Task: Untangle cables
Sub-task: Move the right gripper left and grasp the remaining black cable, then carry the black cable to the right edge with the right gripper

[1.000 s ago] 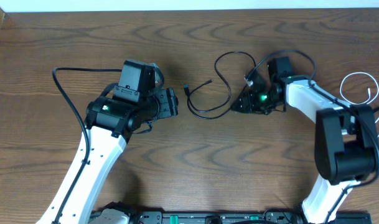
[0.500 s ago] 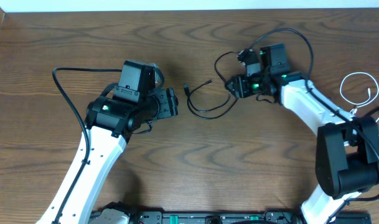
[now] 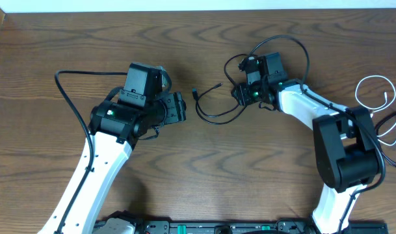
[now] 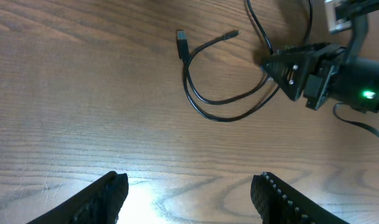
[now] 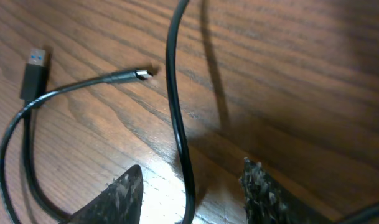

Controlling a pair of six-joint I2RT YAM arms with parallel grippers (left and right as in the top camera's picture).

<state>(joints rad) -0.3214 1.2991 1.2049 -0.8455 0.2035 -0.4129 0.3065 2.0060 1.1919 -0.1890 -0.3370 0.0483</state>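
The black cable (image 3: pixel 214 116) lies in a loose loop on the wooden table between the two arms; its USB plug (image 4: pixel 182 45) and small plug (image 5: pixel 143 73) rest near each other. The white cable (image 3: pixel 373 83) lies apart as a loop at the far right edge. My right gripper (image 3: pixel 238 93) is open at the right side of the black loop, with a strand of the black cable (image 5: pixel 180 143) running between its fingers (image 5: pixel 192 193). My left gripper (image 4: pixel 189 199) is open and empty, high over bare table left of the loop.
Thicker black arm wires (image 3: pixel 295 42) (image 3: pixel 71 101) arch over the right arm and trail left of the left arm. The table's back edge (image 3: pixel 198 9) runs along the top. A black rail (image 3: pixel 217 227) runs along the front.
My right gripper has moved left and up toward the black cable's loop, now straddling a strand. The left arm has not moved.
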